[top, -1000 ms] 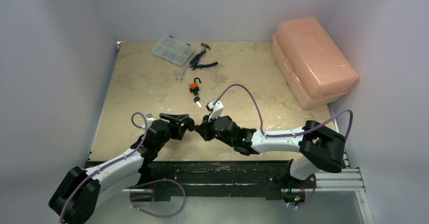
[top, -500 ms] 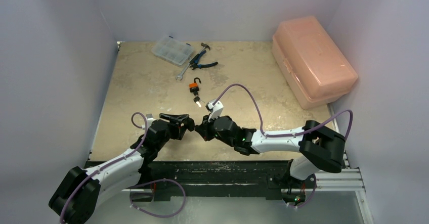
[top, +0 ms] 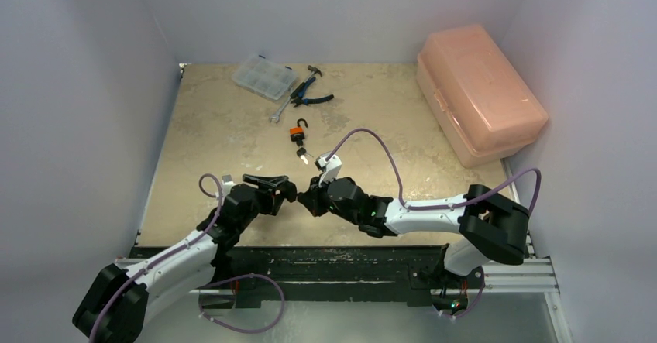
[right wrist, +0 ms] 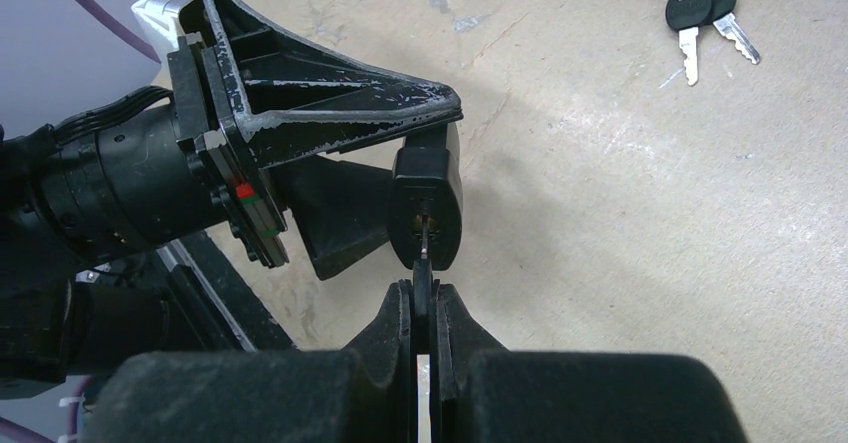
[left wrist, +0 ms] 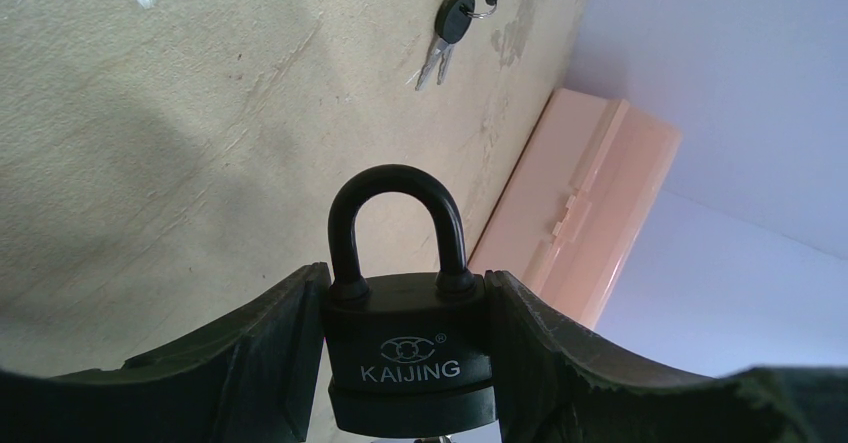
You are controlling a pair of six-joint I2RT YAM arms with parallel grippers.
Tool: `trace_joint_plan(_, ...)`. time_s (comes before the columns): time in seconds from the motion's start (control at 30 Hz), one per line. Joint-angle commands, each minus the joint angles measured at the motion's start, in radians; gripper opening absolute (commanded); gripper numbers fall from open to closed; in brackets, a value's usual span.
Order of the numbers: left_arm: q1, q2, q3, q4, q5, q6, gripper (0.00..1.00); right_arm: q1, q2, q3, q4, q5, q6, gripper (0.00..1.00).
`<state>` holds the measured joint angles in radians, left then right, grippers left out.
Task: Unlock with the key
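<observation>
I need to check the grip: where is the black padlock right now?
The black padlock is clamped in the left tool, over the table's near middle in the top view; the right tool holds a key at its keyhole.

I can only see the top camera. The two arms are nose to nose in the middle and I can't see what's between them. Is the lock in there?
Observer: Yes. The left tool is clamped on a black padlock, one finger on each side of its body.
Operator: Where's the key?
Observer: The key is pinched in the right tool, its blade pointing into the keyhole on the padlock's underside. How deep it sits I cannot tell.
Operator: Did it pop open?
Observer: Not yet. The left wrist view shows both legs of the shackle seated in the body.
</observation>
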<state>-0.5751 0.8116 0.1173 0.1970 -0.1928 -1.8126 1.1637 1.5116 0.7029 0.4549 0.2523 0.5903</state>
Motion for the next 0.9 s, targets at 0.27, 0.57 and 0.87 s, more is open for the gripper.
trace_joint_plan(0.27,-0.003,-0.076,0.076,0.042,0.046,0.023,0.00,-0.001,-0.066,0.014,0.062,-0.029,0.028,0.00)
trace_joint_plan(0.57,-0.002,-0.075,0.080,0.033,0.048,0.032,0.00,-0.001,-0.031,0.023,0.078,-0.045,0.025,0.00)
trace_joint_plan(0.87,-0.003,-0.077,0.077,0.035,0.056,0.033,0.00,-0.001,-0.006,0.035,0.100,-0.064,-0.011,0.00)
